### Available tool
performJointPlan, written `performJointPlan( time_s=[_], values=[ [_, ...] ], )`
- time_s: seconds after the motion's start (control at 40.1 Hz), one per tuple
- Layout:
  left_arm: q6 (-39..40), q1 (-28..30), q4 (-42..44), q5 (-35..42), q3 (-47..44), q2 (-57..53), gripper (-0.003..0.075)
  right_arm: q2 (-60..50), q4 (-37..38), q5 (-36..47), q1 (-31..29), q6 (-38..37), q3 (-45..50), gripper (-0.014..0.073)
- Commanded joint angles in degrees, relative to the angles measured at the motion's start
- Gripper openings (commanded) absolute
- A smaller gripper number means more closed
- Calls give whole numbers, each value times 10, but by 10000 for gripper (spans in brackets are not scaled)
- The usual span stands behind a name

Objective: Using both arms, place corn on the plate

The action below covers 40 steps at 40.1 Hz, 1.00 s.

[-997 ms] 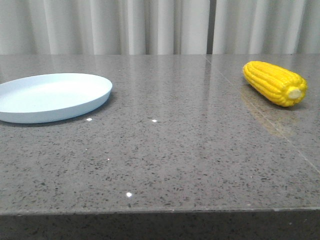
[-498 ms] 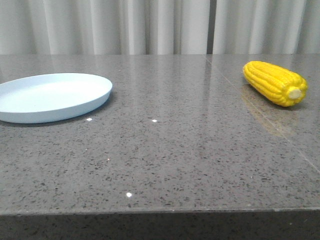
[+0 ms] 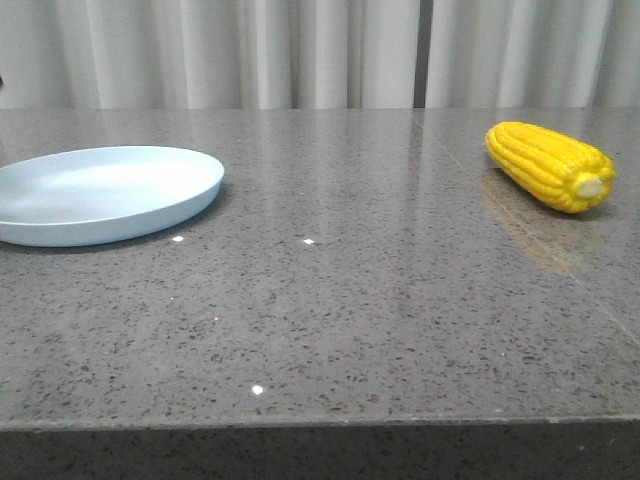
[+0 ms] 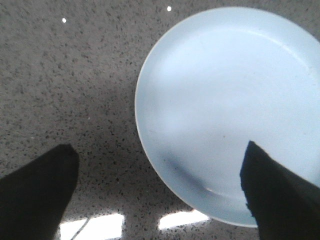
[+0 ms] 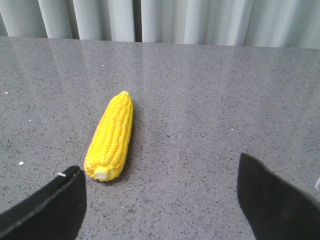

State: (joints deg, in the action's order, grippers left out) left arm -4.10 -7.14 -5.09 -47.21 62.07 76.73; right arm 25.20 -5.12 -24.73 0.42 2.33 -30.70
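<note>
You have a broad grey speckled stone table (image 3: 330, 300) in front of you, backed by pale pleated curtains (image 3: 300, 50). On your left side of it sits the round, shallow, pale light-blue plate (image 3: 100, 195) with its low raised rim, holding nothing. Well apart from it, on your right side toward the back, the bright yellow glossy corn cob (image 3: 548, 165) lies flat on the stone, its pale stub end pointing toward you. Your left gripper (image 4: 160, 192) hangs over the plate's edge, jaws spread wide with nothing between them. Your right gripper (image 5: 160, 202) hangs high and well back from the corn, also spread wide and holding nothing.
</note>
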Motion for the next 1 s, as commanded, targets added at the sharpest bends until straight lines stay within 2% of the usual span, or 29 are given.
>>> performJointPlan(
  time_s=[0.0,0.125,0.424,0.474,0.548,0.698,0.972],
  values=[
    [0,-4,-9,12,32,27,489,7,-1,44,-3,4,-22,634],
    [0,-4,-10,18,39,72,423,7,-1,44,-3,4,-22,634],
    [0,-4,-42,41,39,130,411,7,-1,44,-3,4,-22,634],
    [0,-4,-43,44,39,130,372,7,-1,43,-3,4,-22,634],
    [0,-4,-43,50,39,130,270,7,-1,43,-3,4,-22,634],
    [0,-4,-47,52,39,130,-21,7,-1,43,-3,4,-22,634],
    [-22,-27,-95,56,94,119,-20,7,-1,43,-3,4,-22,634]
  ],
)
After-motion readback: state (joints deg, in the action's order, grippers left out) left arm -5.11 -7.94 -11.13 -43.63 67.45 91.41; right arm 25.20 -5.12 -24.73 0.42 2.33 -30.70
